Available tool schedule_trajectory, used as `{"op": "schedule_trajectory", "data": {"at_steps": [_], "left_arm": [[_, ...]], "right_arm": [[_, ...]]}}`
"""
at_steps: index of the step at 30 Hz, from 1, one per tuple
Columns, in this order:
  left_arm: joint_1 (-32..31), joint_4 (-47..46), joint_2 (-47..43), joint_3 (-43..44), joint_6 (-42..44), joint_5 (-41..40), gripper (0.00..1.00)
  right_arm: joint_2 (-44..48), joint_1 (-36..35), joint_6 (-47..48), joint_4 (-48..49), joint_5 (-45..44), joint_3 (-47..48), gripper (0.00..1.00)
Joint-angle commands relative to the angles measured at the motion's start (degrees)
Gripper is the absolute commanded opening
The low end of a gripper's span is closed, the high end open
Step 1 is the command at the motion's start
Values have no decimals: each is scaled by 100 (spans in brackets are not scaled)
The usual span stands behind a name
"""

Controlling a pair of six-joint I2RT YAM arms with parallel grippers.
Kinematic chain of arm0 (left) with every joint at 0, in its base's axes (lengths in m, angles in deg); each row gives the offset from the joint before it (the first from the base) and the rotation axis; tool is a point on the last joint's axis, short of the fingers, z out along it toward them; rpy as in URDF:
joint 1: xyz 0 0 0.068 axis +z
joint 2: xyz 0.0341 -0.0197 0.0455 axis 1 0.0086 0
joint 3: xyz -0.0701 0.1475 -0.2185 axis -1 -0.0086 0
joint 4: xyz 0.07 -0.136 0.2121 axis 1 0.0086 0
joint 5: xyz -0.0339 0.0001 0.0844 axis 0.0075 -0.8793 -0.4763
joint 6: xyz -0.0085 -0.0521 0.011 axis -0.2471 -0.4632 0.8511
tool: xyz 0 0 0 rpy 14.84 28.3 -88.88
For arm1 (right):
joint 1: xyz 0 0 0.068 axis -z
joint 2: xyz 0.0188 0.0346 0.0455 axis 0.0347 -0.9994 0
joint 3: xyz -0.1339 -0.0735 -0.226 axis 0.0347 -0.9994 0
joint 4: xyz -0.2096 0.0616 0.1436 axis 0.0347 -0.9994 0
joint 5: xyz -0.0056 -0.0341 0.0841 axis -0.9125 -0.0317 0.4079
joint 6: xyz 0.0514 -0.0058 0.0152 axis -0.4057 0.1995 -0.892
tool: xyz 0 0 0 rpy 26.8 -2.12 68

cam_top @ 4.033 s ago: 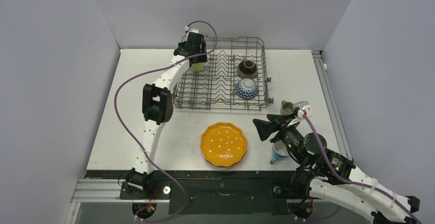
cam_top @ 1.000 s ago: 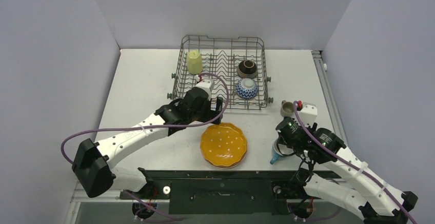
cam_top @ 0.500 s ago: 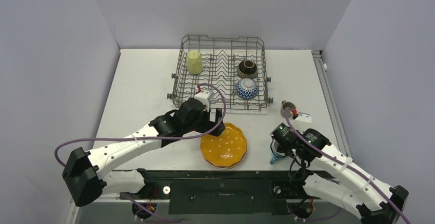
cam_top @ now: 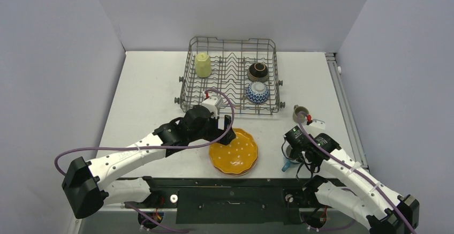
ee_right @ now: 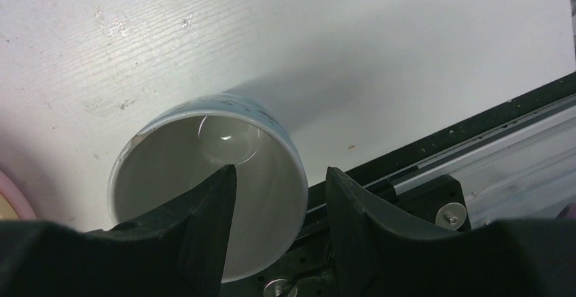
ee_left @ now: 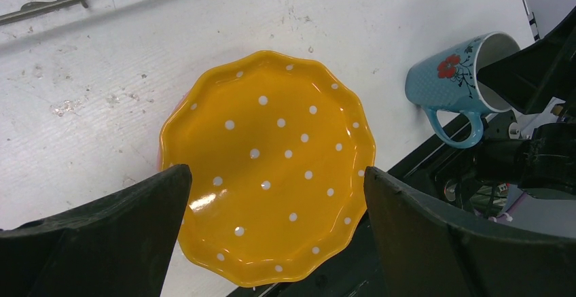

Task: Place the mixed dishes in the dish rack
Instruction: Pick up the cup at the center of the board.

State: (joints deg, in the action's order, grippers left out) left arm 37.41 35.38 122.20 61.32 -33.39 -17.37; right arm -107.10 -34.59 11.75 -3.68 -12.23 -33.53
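The white table [cam_top: 144, 95] carries the grey wire dish rack [cam_top: 233, 39] at its far side, and most of the dishes not yet loaded sit nearer the front. The left gripper [ee_left: 275, 175] hangs over the far-left edge of the orange dotted plate [cam_top: 233, 151], fingers spread wide and holding nothing. That plate tops a small stack near the front edge, with a pink rim peeking out underneath. In the rack's right half sit the dark brown bowl [cam_top: 257, 72] and, just in front of it, the blue-white bowl [cam_top: 257, 92]. The pale-yellow mug [cam_top: 203, 64] stands in the rack's far-left corner. Right of the plates is the blue mug [ee_left: 441, 83]; the right gripper [ee_right: 280, 195] straddles its rim, one finger inside and one outside, not yet pinching. The grey mug [cam_top: 300, 113] lies just beyond, by the rack's near-right corner.
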Motion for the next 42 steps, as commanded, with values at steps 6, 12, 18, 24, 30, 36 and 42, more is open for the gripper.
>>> {"op": "schedule_trajectory", "data": {"at_steps": [6, 12, 18, 24, 30, 36, 42], "left_arm": [[-24, -341, -89, -74, -68, 101, 96], [-23, -237, -105, -48, -67, 99, 96], [-22, -127, -124, -69, -65, 80, 96], [-8, -142, -306, -136, -243, 82, 96], [125, -362, -489, -229, -446, 446, 96], [538, -884, -658, -492, -772, 1277, 96], [963, -1524, -874, -796, -1235, 2145, 96]], "right_arm": [[-200, 111, 194, 473, 206, -130, 34], [-222, 137, 265, 509, 266, -97, 11], [-174, 142, 285, 565, 322, -95, 0], [135, 150, 274, 475, 178, 249, 0], [467, 150, 273, 366, 175, 752, 0], [724, 149, 293, 464, 322, 1111, 0], [1099, 145, 315, 917, 626, 1344, 0]]}}
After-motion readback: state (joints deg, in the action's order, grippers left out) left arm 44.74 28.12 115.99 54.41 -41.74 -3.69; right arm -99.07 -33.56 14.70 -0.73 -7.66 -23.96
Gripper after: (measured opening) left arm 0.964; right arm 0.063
